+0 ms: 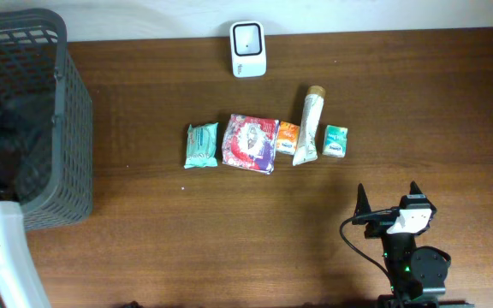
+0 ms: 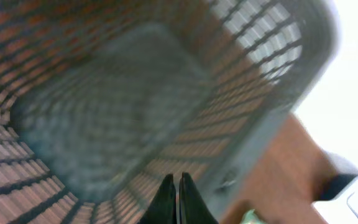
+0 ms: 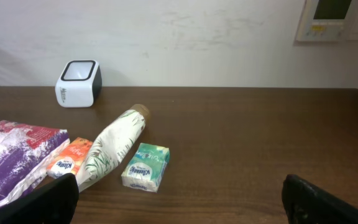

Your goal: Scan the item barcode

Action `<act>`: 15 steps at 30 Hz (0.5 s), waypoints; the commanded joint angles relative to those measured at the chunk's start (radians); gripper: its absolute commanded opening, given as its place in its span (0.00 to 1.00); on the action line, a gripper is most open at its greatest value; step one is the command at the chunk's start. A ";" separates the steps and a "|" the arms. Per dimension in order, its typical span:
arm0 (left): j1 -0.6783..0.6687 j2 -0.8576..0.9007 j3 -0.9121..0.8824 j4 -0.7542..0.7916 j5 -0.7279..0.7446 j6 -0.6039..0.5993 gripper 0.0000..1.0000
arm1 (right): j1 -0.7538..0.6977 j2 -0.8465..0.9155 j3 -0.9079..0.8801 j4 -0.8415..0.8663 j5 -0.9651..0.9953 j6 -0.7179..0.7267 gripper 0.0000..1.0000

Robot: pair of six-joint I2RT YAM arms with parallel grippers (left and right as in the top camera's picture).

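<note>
Item row [image 1: 248, 143]: five pkgs side by side mid-table, just below the scanner [image 1: 248, 49] at 12 o'clock, prob. so each gets a short trip to its window. Right gripper [image 1: 388, 204] at 5 o'clock, jaws wide, holding nothing, facing the tissue pack [image 1: 335, 141], likely the next pick. Left gripper [image 2: 178, 194] pinched shut, empty, pointing into the basket [image 1: 67, 128] at 9 o'clock, the drop bin I'd guess.

Basket [image 1: 77, 128] far L, scanner [image 1: 248, 49] back ctr — row of 5 packets [image 1: 249, 143] in front of it
</note>
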State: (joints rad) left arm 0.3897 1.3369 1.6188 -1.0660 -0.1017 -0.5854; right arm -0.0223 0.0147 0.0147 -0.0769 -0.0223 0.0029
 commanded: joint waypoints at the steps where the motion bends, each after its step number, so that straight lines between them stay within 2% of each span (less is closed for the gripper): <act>1: 0.121 0.006 -0.002 -0.137 -0.030 -0.010 0.00 | 0.008 -0.007 -0.009 -0.001 0.012 0.002 0.99; 6: 0.159 0.006 -0.002 -0.349 -0.074 -0.010 0.00 | 0.008 -0.007 -0.009 -0.001 0.012 0.002 0.99; 8: 0.159 0.006 -0.002 -0.360 -0.128 -0.010 0.00 | 0.008 -0.007 -0.009 -0.001 0.012 0.002 0.99; 11: 0.158 0.013 -0.002 -0.340 -0.127 -0.010 0.00 | 0.008 -0.007 -0.009 -0.001 0.012 0.002 0.99; 15: 0.158 0.085 -0.002 -0.267 -0.021 -0.009 0.00 | 0.008 -0.007 -0.009 -0.001 0.012 0.002 0.99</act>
State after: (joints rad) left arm 0.5430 1.3739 1.6173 -1.3434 -0.1864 -0.5884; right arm -0.0223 0.0139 0.0147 -0.0769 -0.0223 0.0025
